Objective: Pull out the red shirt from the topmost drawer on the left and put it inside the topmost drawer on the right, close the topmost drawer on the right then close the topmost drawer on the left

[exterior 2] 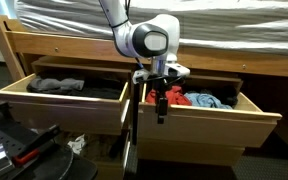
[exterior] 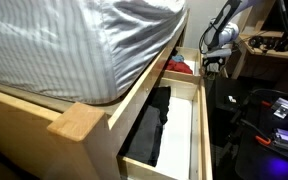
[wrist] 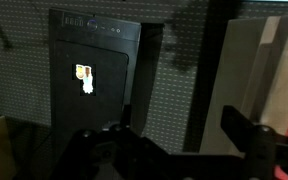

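The red shirt (exterior 2: 177,98) lies in the open topmost drawer on the right (exterior 2: 209,126), next to blue clothes (exterior 2: 209,101). It also shows as a red patch far back in an exterior view (exterior: 180,68). The topmost drawer on the left (exterior 2: 54,104) is open and holds dark clothes (exterior 2: 59,86); in an exterior view it is the near drawer (exterior: 199,130) with a black garment (exterior: 152,125). My gripper (exterior 2: 161,110) hangs at the right drawer's left front corner, just outside it (exterior: 214,66). In the wrist view its fingers (wrist: 174,140) are apart with nothing between them.
The mattress with striped sheet (exterior: 74,45) lies on the wooden bed frame (exterior: 79,120) above the drawers. A black computer tower (wrist: 94,70) stands ahead of the wrist camera. A desk with equipment and cables (exterior: 269,110) stands close beside the open drawers. Black gear (exterior 2: 24,145) sits on the floor.
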Motion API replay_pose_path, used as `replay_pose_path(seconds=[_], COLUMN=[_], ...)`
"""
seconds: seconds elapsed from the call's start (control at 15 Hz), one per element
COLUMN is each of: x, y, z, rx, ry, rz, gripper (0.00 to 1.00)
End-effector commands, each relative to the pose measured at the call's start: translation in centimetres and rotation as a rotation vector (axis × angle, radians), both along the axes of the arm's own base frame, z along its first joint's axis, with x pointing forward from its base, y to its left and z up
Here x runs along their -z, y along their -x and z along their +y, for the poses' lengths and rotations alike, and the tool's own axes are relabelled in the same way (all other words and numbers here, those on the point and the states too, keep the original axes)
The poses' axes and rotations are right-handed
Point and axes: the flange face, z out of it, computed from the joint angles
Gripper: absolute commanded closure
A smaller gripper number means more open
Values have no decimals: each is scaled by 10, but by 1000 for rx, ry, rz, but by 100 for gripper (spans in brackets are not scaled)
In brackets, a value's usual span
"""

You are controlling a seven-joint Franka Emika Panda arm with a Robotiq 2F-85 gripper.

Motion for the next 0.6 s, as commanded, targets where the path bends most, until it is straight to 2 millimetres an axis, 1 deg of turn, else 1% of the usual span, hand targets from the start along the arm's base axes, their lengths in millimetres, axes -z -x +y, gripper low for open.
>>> replay_pose_path(seconds=[0.0, 0.2, 0.27, 0.33, 0.4, 0.47, 0.53], x=[-1, -5, -6, -4, -4, -5, -4], y=[-3, -9, -11, -10, -11, -12, -11], z=[0, -2, -2, -2, -2, -3, -3], rx=[4, 9, 10, 20, 33, 29, 34], ry=[4, 33, 41, 37, 25, 42, 37], rz=[-82, -199, -241, -249, -269, -218, -230], gripper=[42, 62, 70, 75, 34, 63, 61])
